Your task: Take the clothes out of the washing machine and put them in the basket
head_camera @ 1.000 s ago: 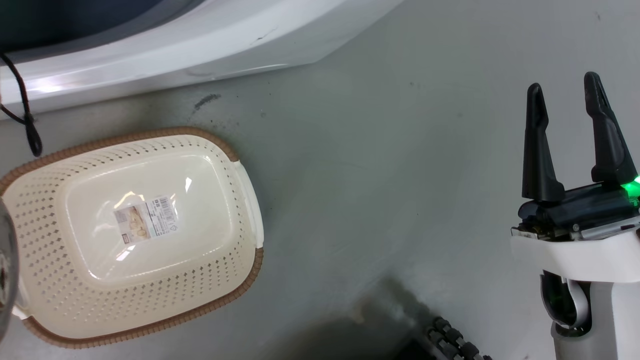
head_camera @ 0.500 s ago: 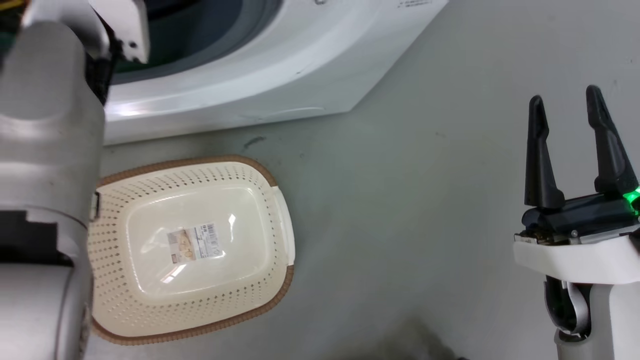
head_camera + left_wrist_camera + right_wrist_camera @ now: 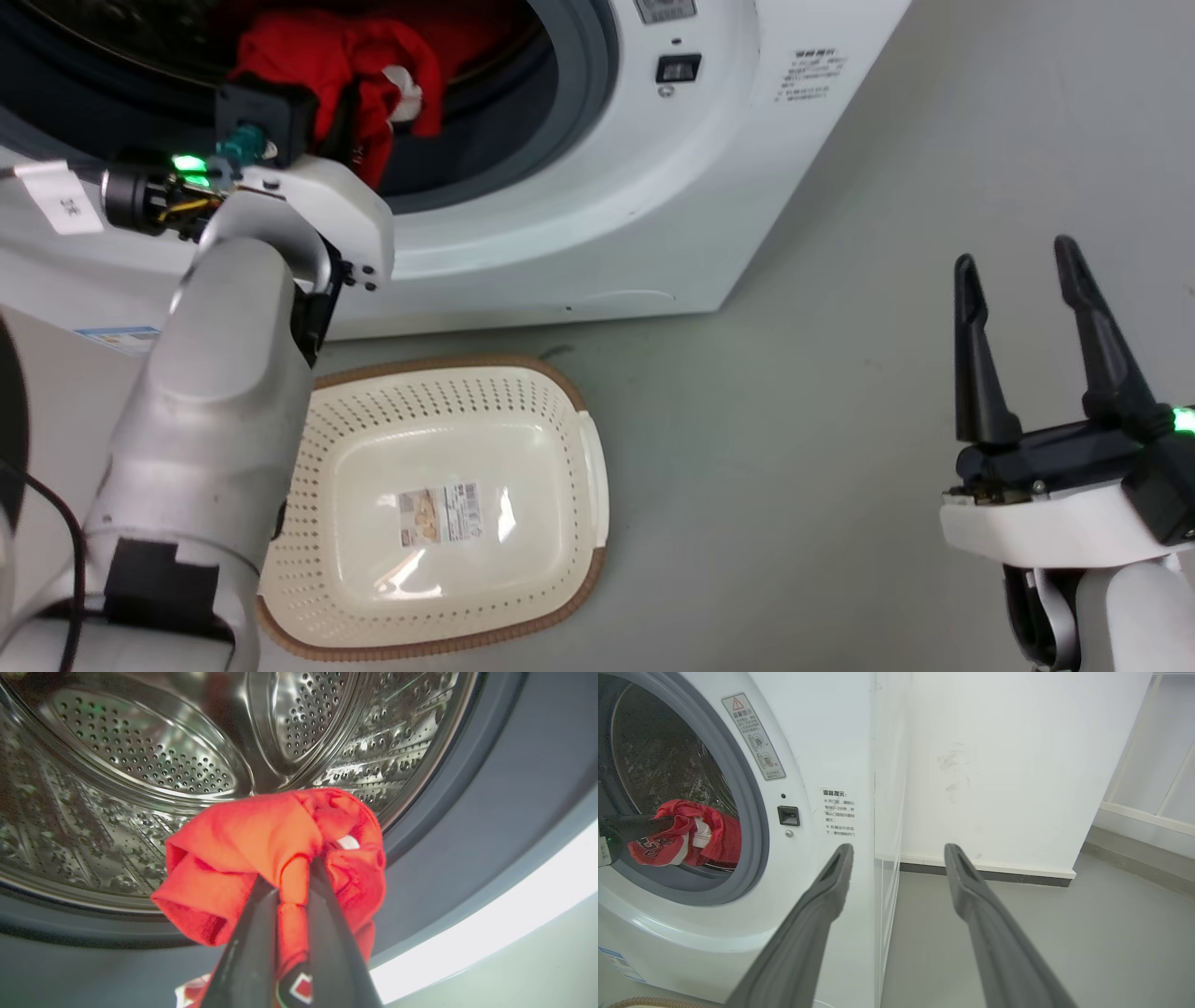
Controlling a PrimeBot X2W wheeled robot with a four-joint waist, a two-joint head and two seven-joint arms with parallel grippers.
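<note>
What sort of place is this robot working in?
Most likely a laundry or utility room, perhaps a test setup: a white front-loading washing machine with red clothes at its opening, a cream laundry basket on the bare grey floor before it, and a plain white wall beside it.

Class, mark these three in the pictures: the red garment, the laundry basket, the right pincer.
red garment [image 3: 252,830], left wrist view, on its bunched upper fold.
laundry basket [image 3: 595,485], head view, on its pale side handle.
right pincer [image 3: 1013,254], head view, midway between its open fingertips.
</note>
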